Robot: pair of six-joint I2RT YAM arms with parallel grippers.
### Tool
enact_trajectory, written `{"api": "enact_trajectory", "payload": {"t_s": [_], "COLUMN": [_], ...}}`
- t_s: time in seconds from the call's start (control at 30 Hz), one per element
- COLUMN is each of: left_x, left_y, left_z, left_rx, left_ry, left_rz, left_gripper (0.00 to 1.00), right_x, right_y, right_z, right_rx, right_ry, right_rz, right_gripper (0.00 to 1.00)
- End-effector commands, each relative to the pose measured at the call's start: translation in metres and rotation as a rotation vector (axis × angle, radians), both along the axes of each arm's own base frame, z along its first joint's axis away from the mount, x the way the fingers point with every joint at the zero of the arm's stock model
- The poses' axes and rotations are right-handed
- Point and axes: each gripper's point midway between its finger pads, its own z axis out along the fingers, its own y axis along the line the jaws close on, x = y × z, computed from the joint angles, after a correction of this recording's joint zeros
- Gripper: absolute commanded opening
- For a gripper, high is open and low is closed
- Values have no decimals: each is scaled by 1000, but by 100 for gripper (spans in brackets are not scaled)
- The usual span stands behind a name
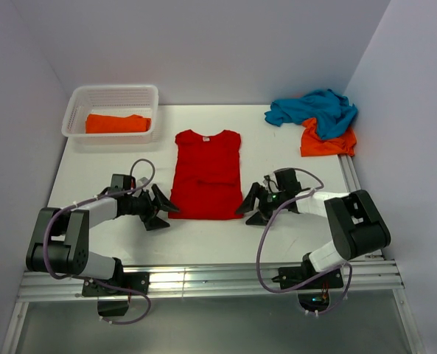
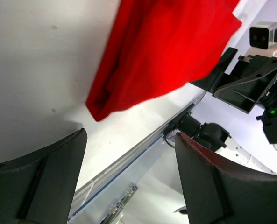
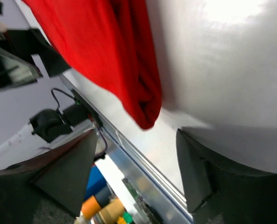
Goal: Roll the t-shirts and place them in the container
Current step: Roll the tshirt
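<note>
A bright red t-shirt (image 1: 207, 175) lies flat in the middle of the table, collar to the back, its sides folded in. My left gripper (image 1: 164, 212) sits open just off its near left corner, apart from the cloth. In the left wrist view that red t-shirt (image 2: 166, 51) lies beyond the left gripper (image 2: 130, 135), nothing between the fingers. My right gripper (image 1: 249, 208) is open beside the near right corner. The right wrist view shows the red t-shirt's (image 3: 105, 51) corner just ahead of the empty right gripper (image 3: 136, 134). A teal t-shirt (image 1: 314, 109) lies crumpled over an orange t-shirt (image 1: 329, 141) at the back right.
A white lattice basket (image 1: 82, 99) stands at the back left with a folded orange t-shirt (image 1: 117, 123) inside. A metal rail (image 1: 203, 276) runs along the table's near edge. Walls close in the left, back and right sides.
</note>
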Motion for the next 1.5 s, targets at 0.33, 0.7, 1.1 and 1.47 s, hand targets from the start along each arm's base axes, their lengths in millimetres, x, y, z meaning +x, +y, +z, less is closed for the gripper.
{"api": "enact_trajectory", "payload": {"t_s": [0.33, 0.7, 1.1, 1.47], "left_x": [17, 14, 22, 33], "left_y": [10, 13, 34, 32], "left_z": [-24, -45, -49, -56], "left_rx": [66, 70, 211, 197], "left_ry": [29, 77, 58, 66], "left_rz": [151, 182, 206, 224], "left_gripper": [74, 60, 59, 32], "right_x": [29, 33, 45, 45], "right_y": [-4, 0, 5, 6], "right_z": [-24, -26, -19, -19], "right_rx": [-40, -27, -22, -21], "right_ry": [39, 70, 61, 67], "right_rz": [-213, -234, -204, -190], "right_gripper": [59, 32, 24, 18]}}
